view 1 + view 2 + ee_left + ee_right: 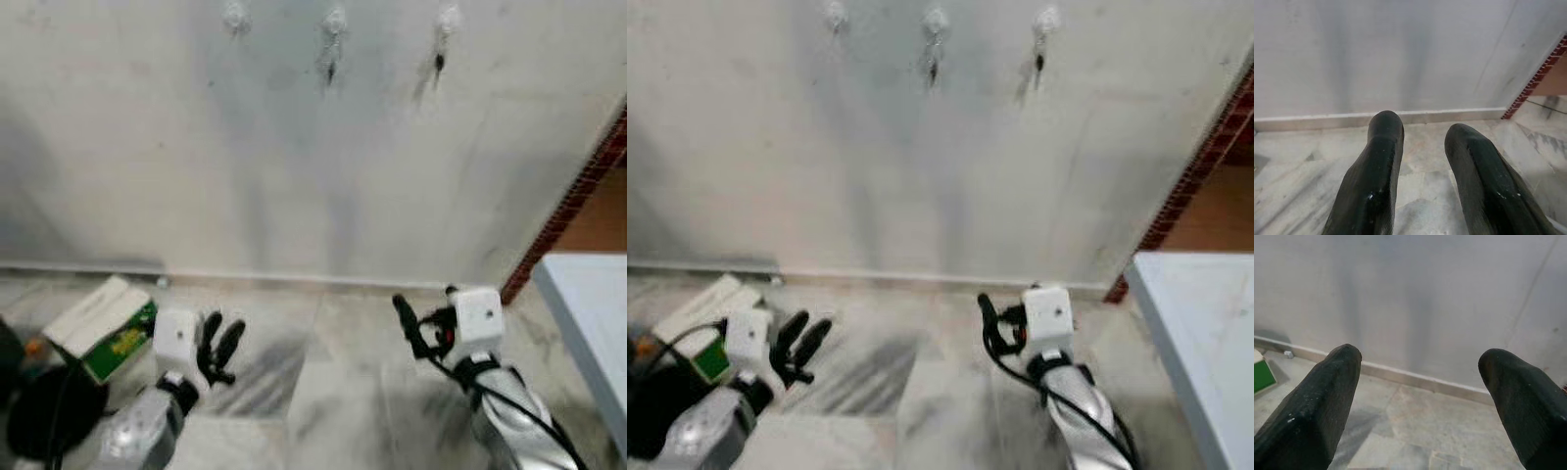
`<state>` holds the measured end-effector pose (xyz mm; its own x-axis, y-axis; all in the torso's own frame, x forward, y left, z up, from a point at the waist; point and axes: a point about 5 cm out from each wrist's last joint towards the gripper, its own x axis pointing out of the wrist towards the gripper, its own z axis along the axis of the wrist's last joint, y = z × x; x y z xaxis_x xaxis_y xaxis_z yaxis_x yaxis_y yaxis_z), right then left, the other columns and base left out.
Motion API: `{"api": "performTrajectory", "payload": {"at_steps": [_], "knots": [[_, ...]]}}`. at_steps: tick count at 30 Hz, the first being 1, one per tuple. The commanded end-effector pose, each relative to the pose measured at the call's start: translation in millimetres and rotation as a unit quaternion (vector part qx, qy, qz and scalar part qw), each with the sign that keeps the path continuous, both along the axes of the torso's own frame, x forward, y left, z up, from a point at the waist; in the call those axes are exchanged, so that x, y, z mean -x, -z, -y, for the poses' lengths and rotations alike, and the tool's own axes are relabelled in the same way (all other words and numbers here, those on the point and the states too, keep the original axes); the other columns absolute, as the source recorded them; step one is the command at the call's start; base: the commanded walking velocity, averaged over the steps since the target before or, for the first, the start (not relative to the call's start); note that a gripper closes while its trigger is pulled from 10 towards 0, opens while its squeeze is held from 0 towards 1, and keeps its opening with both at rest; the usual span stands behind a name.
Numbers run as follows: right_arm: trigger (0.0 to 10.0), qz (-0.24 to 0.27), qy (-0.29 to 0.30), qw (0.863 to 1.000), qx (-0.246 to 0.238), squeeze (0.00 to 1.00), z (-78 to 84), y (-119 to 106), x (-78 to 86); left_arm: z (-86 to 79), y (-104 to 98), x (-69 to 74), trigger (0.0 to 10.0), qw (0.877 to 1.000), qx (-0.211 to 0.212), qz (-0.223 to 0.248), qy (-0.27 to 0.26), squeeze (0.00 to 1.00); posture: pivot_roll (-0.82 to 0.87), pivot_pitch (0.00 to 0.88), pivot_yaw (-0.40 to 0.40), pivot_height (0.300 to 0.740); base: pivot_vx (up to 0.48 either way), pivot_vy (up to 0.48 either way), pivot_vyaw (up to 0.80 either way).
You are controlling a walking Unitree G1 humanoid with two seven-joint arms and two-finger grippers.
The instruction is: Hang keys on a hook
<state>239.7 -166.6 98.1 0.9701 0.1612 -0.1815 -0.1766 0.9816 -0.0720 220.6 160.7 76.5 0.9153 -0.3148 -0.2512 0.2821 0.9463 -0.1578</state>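
Note:
Three white hooks sit high on the pale wall: a left hook (235, 15), a middle hook (335, 20) and a right hook (448, 18). A small dark thing, too blurred to identify, hangs from the middle hook (330, 69), and another hangs from the right one (439, 64). Both arms are held low over the marble floor, far below the hooks. My left gripper (221, 343) is open with nothing between its fingers (1376, 171). My right gripper (1420, 377) is open wide and empty, pointing at the wall's base.
A green and white box (103, 328) lies on the floor at the left, beside a black round object (44, 411). A white table (588, 313) stands at the right. A red brick edge (578, 196) ends the wall on the right.

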Motion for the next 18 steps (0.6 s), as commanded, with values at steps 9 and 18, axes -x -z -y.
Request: {"api": "performTrajectory", "payload": {"at_steps": [9,18], "knots": [[10.0,0.025,-0.025,0.999,-0.008,0.00,-3.9,-1.3,-3.5,-1.3,2.7,-5.6,10.0,1.000,0.010,-0.004,-0.008,0.00,-0.03,0.074,0.018,0.740,0.000,0.000,0.00],[10.0,0.029,-0.031,0.999,-0.012,0.00,-4.7,-0.6,-3.7,-2.1,3.2,-6.7,10.0,1.000,0.009,-0.001,-0.014,0.00,-0.03,0.074,0.018,0.740,0.000,0.000,0.00]]}}
